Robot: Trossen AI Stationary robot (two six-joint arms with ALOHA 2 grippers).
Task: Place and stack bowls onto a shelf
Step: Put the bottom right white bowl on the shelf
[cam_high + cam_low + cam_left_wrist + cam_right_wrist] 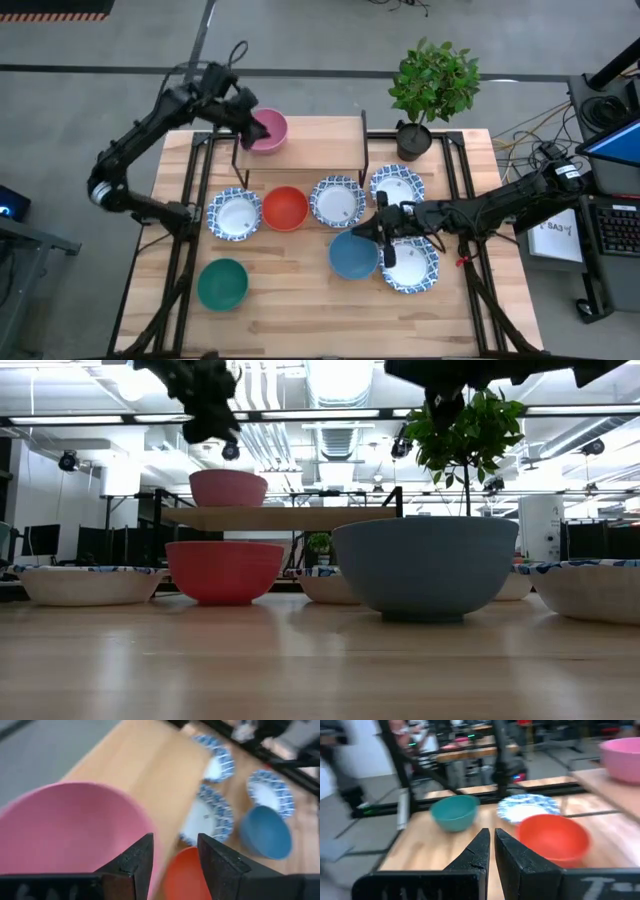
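Observation:
A pink bowl (270, 131) stands upright on its base at the left end of the shelf (325, 135), a small raised wooden board. My left gripper (175, 865) hovers open just above the bowl's near-left rim, touching nothing. On the table lie a red bowl (285, 208), a green bowl (222, 283), a blue bowl (352, 255) and several white bowls with blue patterned rims, such as one (234, 214) left of the red bowl. My right gripper (385, 232) hangs shut in the air above the blue bowl's far right rim, holding nothing.
A potted plant (414, 138) stands at the shelf's right end. The shelf's right half is bare wood. Black frame rails run along the table's left and right sides. Bare tabletop lies along the near edge, between the green bowl and the blue bowl.

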